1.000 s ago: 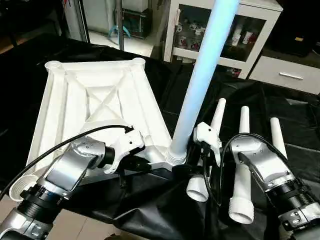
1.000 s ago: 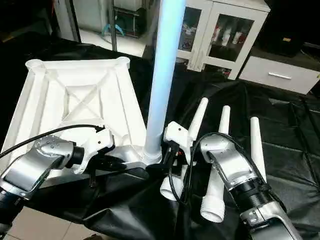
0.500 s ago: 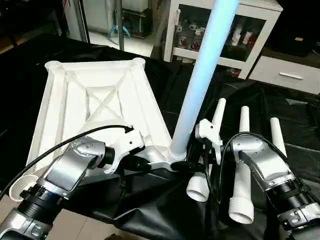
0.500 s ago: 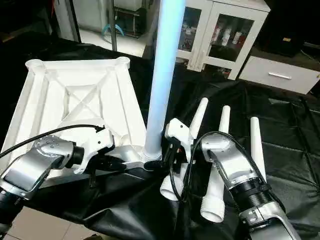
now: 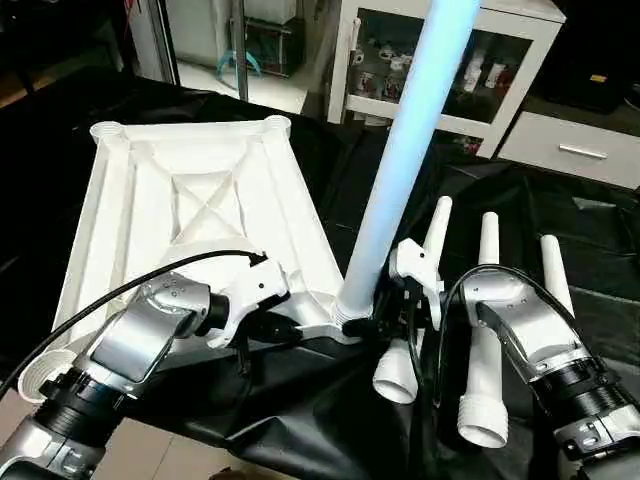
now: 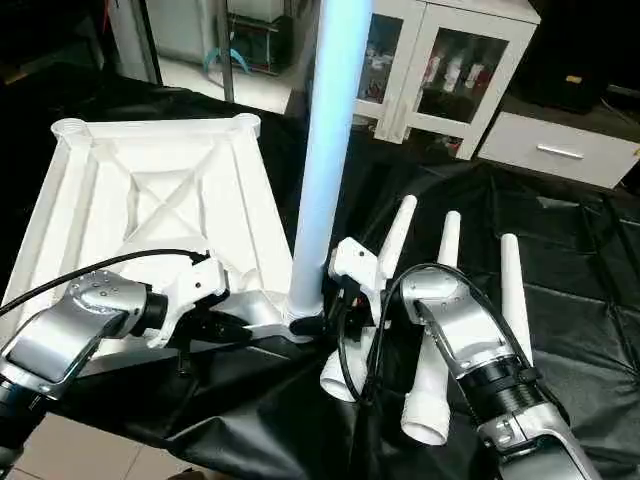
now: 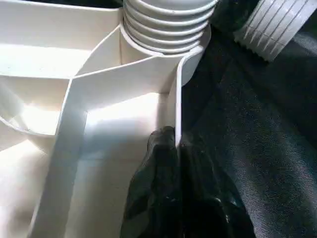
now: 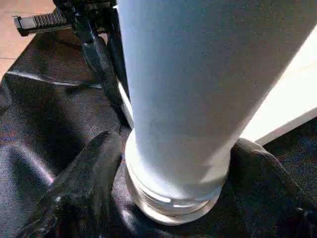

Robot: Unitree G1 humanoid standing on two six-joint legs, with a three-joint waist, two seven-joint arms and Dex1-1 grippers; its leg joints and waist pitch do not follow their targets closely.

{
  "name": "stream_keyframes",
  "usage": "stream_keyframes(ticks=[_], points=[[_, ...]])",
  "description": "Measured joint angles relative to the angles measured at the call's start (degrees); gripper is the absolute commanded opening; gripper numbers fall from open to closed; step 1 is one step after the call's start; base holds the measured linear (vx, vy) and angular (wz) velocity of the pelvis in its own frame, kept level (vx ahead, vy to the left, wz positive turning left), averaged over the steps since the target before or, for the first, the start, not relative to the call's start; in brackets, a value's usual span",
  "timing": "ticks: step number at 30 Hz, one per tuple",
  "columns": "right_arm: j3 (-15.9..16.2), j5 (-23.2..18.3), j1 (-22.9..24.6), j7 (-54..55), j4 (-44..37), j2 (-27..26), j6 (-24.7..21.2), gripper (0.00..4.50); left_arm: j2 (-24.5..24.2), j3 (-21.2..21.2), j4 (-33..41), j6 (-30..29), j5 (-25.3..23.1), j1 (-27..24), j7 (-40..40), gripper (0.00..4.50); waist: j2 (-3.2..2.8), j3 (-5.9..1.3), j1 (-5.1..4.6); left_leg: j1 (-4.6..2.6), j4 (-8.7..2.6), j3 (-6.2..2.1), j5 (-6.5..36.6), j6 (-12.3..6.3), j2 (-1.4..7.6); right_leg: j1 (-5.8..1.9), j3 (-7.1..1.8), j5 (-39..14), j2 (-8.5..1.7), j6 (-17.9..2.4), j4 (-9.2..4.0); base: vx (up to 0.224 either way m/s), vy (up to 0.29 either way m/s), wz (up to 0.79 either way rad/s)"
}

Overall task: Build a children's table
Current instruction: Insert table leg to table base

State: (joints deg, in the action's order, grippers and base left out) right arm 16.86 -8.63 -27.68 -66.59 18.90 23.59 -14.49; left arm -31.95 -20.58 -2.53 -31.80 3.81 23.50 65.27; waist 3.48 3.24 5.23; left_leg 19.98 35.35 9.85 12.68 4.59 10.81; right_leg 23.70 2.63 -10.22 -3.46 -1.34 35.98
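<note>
The white table top lies upside down on the black cloth, its X-ribs facing up. One white leg stands upright in the near right corner socket. My left gripper is shut on the top's thin rim wall just beside that socket. My right gripper is at the leg's threaded base, with one black finger against each side of the tube. Three loose legs lie side by side on the cloth to the right, partly under my right forearm.
A white cabinet with glass doors and a white drawer unit stand behind the table. The black cloth hangs over the near edge, with bare floor below at the left. A black cable loops over my left forearm.
My right gripper's fingers have moved in around the upright leg's base and narrowed onto it. The leg's threaded end still sits in the socket. My left gripper has kept its hold.
</note>
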Motion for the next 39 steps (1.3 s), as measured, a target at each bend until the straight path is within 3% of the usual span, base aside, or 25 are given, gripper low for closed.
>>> stream_keyframes(ticks=[6, 17, 26, 32, 39], points=[[-0.01, 0.19, -0.12, 0.03, 0.31, -0.18, 0.26, 2.82, -0.21, 0.00, 0.01, 0.00, 0.10, 0.00, 0.25, 0.00, 0.00, 0.00, 0.00, 0.00, 0.00, 0.00, 0.00, 0.00, 0.00, 0.00, 0.00, 0.00, 0.00, 0.00, 0.00, 0.000, 0.000, 0.00], [-0.30, 1.17, -0.11, 4.69, 2.53, -2.73, 2.52, 2.72, 0.09, 0.60, -0.07, -0.64, 0.23, -0.32, -1.92, 0.00, -0.04, -0.01, -0.49, -0.08, 0.00, 0.00, -0.13, 0.22, 0.06, -0.04, -0.01, 0.09, 0.05, -0.14, 0.05, 0.000, 0.000, 0.00], [-6.54, 5.46, -4.87, 33.45, 13.09, -15.44, 2.03, 2.70, 12.39, 4.33, -11.45, -3.14, -3.05, 5.90, -19.60, 0.00, -0.04, -0.02, -2.40, 0.03, 0.00, -0.12, -0.38, 0.61, 0.10, 0.17, 0.03, 0.26, 0.14, -0.03, 0.12, 0.000, 0.000, 0.00], [-9.10, 7.27, -8.89, 48.10, 18.81, -21.46, 2.11, 2.70, 18.77, 6.24, -16.68, -6.09, -3.76, 10.27, -28.87, 0.00, -0.09, 0.02, -2.65, 0.18, -0.03, -0.12, -0.38, 0.61, 0.12, 0.39, 0.05, 0.40, 0.16, -0.14, 0.08, 0.000, 0.000, 0.00], [-10.84, 8.21, -10.79, 54.69, 22.18, -24.99, 3.82, 2.70, 20.40, 6.93, -17.73, -6.49, -4.09, 11.25, -32.14, 0.00, -0.10, 0.02, -2.86, 0.30, -0.09, -0.06, -0.28, 0.45, 0.12, 0.64, 0.06, 0.35, 0.16, -0.17, -0.03, 0.000, 0.000, 0.00]])
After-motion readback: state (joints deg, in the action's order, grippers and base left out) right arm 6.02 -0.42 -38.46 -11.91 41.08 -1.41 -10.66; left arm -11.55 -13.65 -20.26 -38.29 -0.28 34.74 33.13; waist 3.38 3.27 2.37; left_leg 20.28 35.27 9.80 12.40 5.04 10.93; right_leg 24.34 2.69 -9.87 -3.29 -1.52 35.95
